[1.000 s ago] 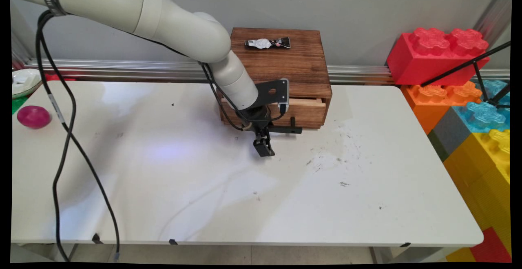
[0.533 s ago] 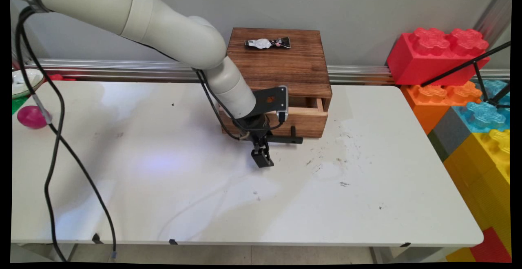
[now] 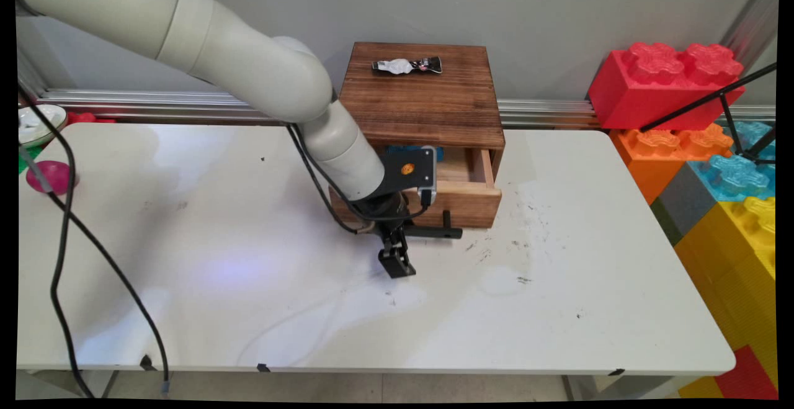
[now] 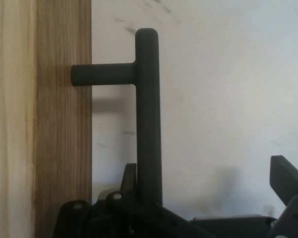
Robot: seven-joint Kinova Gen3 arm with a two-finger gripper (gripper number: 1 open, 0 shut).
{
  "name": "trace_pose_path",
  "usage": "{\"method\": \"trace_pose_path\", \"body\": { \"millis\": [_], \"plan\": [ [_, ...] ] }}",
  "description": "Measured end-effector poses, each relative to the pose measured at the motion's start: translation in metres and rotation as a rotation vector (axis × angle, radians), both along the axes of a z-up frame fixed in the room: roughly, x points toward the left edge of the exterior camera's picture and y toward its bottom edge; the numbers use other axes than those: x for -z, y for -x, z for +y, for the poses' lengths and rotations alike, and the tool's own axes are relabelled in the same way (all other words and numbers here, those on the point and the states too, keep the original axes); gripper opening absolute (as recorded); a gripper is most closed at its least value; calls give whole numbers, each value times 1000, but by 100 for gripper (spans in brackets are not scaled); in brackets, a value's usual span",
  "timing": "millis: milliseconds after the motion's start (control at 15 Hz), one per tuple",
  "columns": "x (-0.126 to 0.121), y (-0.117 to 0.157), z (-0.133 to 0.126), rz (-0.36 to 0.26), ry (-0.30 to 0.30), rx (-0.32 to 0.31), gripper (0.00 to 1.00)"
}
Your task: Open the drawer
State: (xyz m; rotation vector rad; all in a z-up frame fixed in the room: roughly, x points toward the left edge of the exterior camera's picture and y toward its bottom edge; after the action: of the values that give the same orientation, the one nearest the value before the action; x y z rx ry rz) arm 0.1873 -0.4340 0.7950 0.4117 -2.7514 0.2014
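Wooden box, wrapper atop; drawer open, hand on handle.

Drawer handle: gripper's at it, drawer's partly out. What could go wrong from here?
1. The gripper is open: its jaws stand wide apart and the handle sits off to one side, unclamped. It could slip free under a pull.
2. The drawer is already partly out of the wooden box. More pull might drag the box forward or bring the drawer right out.
3. The gripper hangs low over the table and may scrape it.
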Motion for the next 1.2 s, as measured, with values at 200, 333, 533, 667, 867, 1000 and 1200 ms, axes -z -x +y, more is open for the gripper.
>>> {"method": "trace_pose_path", "body": {
  "millis": [200, 333, 533, 667, 867, 1000, 1200],
  "plan": [
    [0, 2, 18, 11, -12, 6, 100],
    [0, 3, 29, 18, -20, 10, 100],
    [-1, 5, 45, 28, -31, 16, 100],
    [-1, 5, 55, 34, -38, 18, 100],
    [-2, 6, 71, 43, -48, 23, 100],
    [-2, 7, 79, 47, -54, 28, 100],
    [-2, 8, 90, 53, -60, 32, 100]
  ]
}}
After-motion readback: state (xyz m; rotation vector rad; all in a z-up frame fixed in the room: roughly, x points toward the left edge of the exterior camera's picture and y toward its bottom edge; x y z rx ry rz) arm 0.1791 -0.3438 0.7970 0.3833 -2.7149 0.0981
